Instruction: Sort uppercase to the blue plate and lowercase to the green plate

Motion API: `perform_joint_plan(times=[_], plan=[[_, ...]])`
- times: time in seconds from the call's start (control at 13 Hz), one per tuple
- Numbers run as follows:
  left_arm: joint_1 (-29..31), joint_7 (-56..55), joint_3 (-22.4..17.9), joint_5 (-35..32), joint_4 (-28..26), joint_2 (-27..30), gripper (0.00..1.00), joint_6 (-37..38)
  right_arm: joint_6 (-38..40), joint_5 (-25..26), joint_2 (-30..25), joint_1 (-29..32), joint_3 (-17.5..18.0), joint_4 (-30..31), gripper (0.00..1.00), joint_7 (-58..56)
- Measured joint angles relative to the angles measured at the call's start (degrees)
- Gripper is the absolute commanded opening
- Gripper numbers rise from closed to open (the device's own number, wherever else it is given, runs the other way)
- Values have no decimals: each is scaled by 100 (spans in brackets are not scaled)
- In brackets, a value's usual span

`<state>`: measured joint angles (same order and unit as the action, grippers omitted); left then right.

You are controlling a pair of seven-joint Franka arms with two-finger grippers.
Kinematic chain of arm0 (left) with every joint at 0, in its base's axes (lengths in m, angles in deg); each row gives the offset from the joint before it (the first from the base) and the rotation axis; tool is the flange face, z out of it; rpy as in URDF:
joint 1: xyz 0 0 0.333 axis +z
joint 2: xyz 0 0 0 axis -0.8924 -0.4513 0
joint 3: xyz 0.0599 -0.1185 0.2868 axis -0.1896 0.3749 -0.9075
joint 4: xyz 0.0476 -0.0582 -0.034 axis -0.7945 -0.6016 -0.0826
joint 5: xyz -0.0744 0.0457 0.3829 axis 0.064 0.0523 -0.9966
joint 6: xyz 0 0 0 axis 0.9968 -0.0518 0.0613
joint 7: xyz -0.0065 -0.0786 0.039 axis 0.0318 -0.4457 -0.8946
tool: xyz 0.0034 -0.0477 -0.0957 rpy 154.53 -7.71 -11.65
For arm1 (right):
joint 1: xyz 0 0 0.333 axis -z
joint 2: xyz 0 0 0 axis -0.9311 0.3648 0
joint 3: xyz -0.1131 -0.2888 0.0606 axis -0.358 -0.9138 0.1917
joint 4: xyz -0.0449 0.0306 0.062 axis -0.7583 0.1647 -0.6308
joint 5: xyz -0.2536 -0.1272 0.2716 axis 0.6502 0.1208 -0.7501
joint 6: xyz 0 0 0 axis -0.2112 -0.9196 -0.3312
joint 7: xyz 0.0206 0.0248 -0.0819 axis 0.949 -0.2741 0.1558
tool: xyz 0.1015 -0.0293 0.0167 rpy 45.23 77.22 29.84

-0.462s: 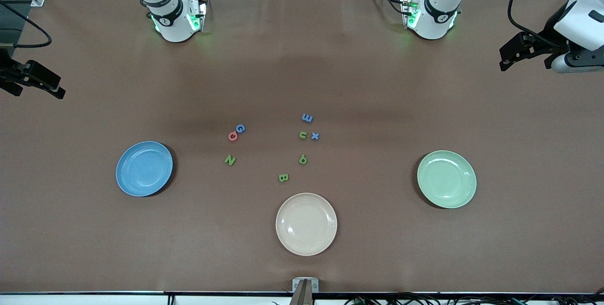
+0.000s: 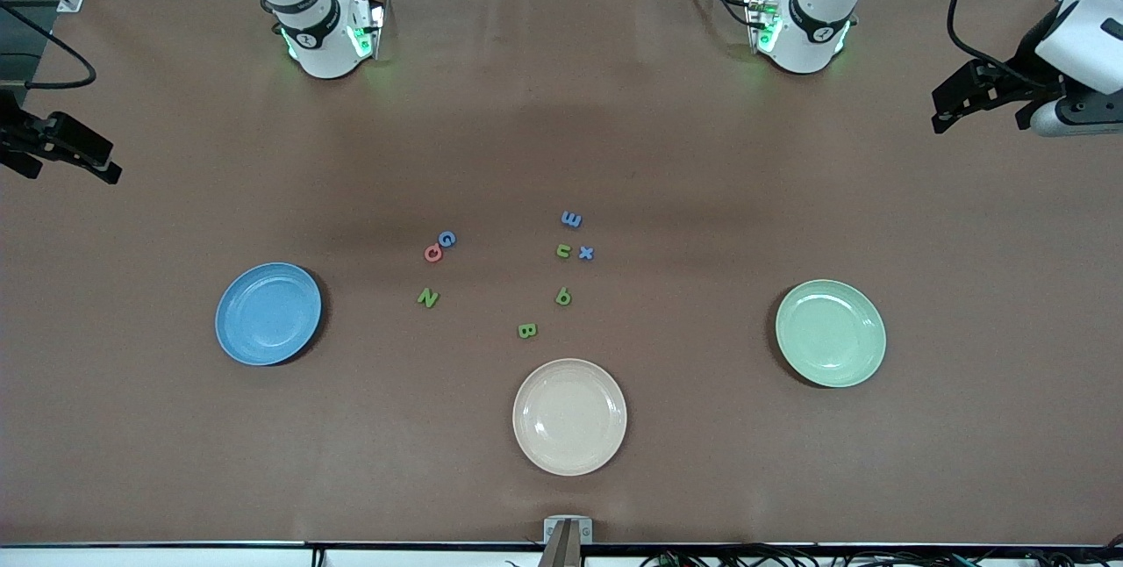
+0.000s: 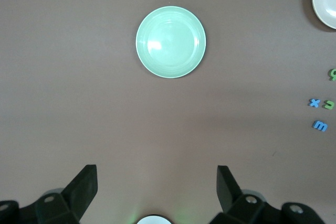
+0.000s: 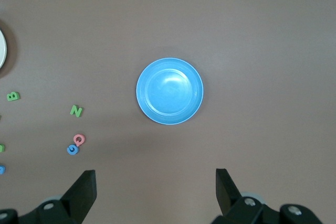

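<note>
Foam letters (image 2: 561,251) lie unsorted on the counter (image 2: 702,154) around the cream plate (image 2: 569,416), blue plate (image 2: 268,313) and green plate (image 2: 830,333) empty, while the left hand (image 2: 983,97) and right hand (image 2: 66,154) hover wide open at the counter's ends, so sorting seems unstarted and one must reach a letter.

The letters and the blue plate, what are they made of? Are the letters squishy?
The letters, like the green N and the red Q, look like foam: flat, thick-cut, matte, with no shine. That is a guess from the look; squishiness can't be seen. The blue plate looks like smooth hard plastic or glazed ceramic: the right wrist view shows a soft glossy highlight in its middle. Which one, I cannot tell.
</note>
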<state>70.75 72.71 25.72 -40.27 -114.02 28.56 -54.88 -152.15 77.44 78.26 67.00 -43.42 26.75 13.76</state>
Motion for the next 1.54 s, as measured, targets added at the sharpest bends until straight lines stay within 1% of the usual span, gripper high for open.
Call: perform_joint_plan(times=[0.15,0.23,0.38,0.46,0.54,0.69,0.85,1.0,1.23,1.38,1.54], plan=[[-75,-75,148,19,41,-322,100,-70,-5,-5,39,-5,8,3,100,-19],[-169,-379,300,22,40,-524,100,-215,-6,-11,101,-25,27,6,100,-40],[-508,-1514,581,23,30,-938,100,-538,-10,-12,348,-189,64,20,100,-52],[-759,-2148,654,23,25,-1148,100,-710,-23,-13,560,-334,77,31,100,-52],[-1017,-2668,677,23,21,-1338,100,-897,-83,-13,783,-473,85,41,100,-45],[-1524,-3634,688,23,14,-1725,100,-1314,-470,-37,1285,-793,95,55,100,124],[-1944,-4385,690,-106,-29,-2107,100,-1741,-910,-130,1804,-1131,105,68,100,1000],[-2304,-4914,685,-533,-182,-2487,100,-2276,-1384,-230,2352,-1464,113,73,100,2082],[-2640,-6241,681,-764,-307,-3104,97,-3029,-2168,-277,3061,-1973,128,70,100,3624],[-2805,-6958,680,-985,-320,-3505,92,-3342,-2885,-312,3439,-2364,136,68,100,4105],[-2976,-7758,679,-1227,-322,-3870,90,-3624,-3603,-312,3763,-2739,132,58,100,4194]])
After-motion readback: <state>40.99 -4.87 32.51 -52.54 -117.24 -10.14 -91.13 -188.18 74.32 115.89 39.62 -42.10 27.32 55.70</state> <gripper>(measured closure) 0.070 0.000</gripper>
